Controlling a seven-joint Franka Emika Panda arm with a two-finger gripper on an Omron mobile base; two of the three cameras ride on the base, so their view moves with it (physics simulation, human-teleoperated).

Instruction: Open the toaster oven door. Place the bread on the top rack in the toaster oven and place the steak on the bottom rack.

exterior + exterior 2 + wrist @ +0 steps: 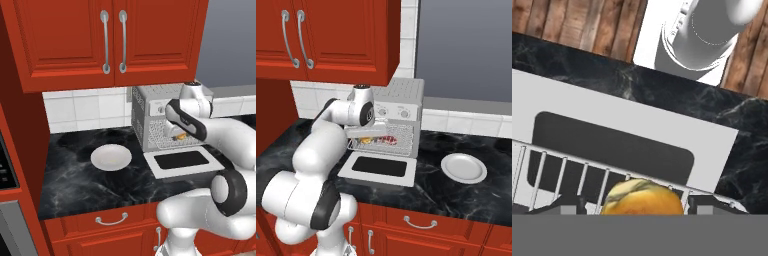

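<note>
Room: pale-framed dark-glass toaster oven door [182, 161] lies flat open to counter edge | Thing: lumpy golden-brown bread [642, 199] on silver wire top rack [587, 172] | Claw: gripper [642, 202] fingers flank bread, grip unclear

White glossy arm [220, 135], rounded bulbous links, dark grey joint bands, two small dark fingertips [569, 204]

Non-task items on and around the counter.
White plate [111, 157] lies flat on black marbled counter [75, 175], apart from other items; right base view shows a plate [464, 167] on the counter too. Red upper cabinets [107, 37] with silver handles [105, 42]; white tile backsplash [85, 110]; red drawer fronts [111, 220] below. Wood floor [572, 25] in hand view.
</note>
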